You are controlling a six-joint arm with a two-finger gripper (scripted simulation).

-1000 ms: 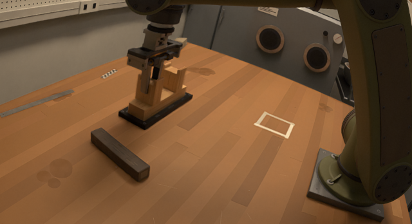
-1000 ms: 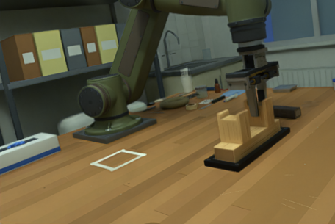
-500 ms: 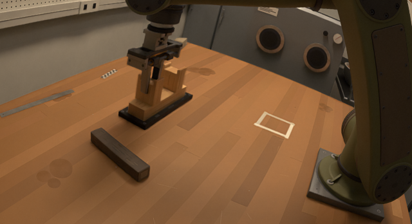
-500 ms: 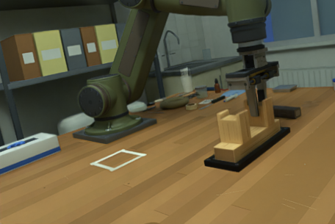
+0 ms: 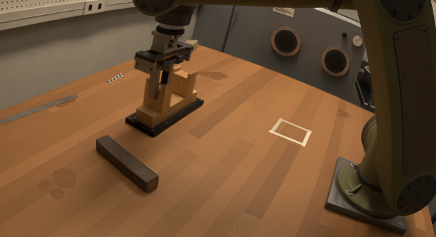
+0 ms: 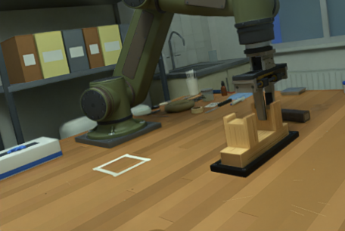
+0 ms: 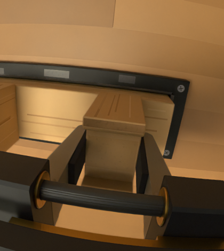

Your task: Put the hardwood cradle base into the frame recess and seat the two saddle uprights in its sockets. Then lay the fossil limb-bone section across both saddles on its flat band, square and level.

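Note:
The hardwood cradle base (image 5: 166,109) sits in the black frame (image 5: 165,116) on the bench. Two pale saddle uprights stand on it. One upright (image 5: 187,83) stands free at the far end. My gripper (image 5: 160,81) is closed on the other upright (image 7: 114,134) at the near end, which stands upright in the base. The dark fossil limb-bone section (image 5: 126,162) lies flat on the bench, in front of the frame and apart from it.
Behind the bench stand a grey cabinet (image 5: 299,49) with two round ports and a wall rail. A taped square (image 5: 290,131) marks the bench right of the frame. A steel ruler (image 5: 37,109) lies at the left. My arm's base (image 5: 368,192) stands at the right.

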